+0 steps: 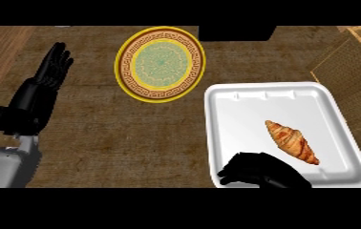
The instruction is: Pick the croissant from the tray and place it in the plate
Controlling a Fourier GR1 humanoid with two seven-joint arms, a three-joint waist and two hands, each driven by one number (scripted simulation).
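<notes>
A golden-brown croissant (292, 142) lies on the right half of a white tray (239, 104) at the right of the counter. The round plate (160, 63), yellow-rimmed with a brown patterned band and a pale green centre, sits farther back and to the left, with nothing on it. My right hand (262, 171) is at the tray's near edge, just left of and below the croissant, its fingers curled and holding nothing. My left hand (49, 70) rests open at the far left, fingers pointing up, well clear of the plate.
The counter top is brown wood grain. A dark block (236, 31) stands at the back behind the tray. A tan woven object (342, 63) sits at the right edge beyond the tray.
</notes>
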